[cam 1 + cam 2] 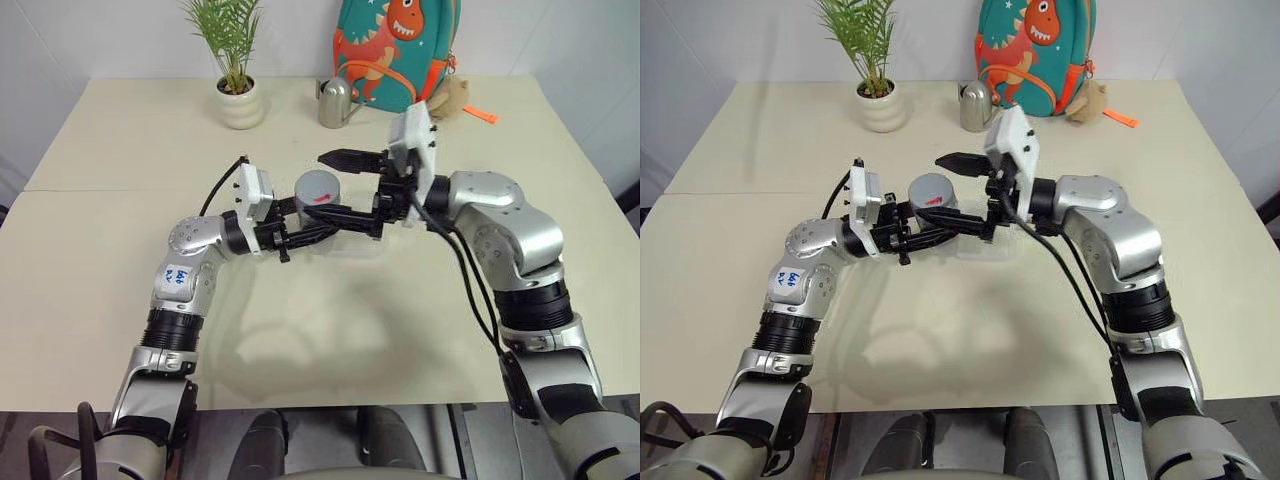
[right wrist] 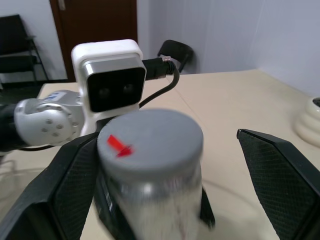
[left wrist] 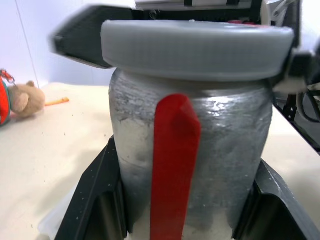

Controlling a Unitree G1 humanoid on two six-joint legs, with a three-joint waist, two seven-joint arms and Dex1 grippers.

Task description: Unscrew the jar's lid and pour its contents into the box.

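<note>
The silvery-grey jar (image 1: pixel 318 198) with a red strip (image 3: pixel 175 160) down its side is held upright above the table, and my left gripper (image 1: pixel 318 222) is shut on its body from the left. Its flat grey lid (image 2: pixel 150 142), marked with a small red arrow, sits on top. My right gripper (image 2: pixel 170 185) reaches in from the right, open, its two fingers (image 1: pixel 345 158) standing on either side of the lid without pinching it. The clear plastic box (image 1: pixel 352 246) lies on the table just under the jar. The contents are hidden inside the jar.
A potted plant (image 1: pixel 238 90), a shiny metal watering can (image 1: pixel 335 103), a dinosaur backpack (image 1: pixel 395 50) and a small plush toy (image 1: pixel 450 96) stand along the table's far edge. A seam crosses the table (image 1: pixel 110 190) at left.
</note>
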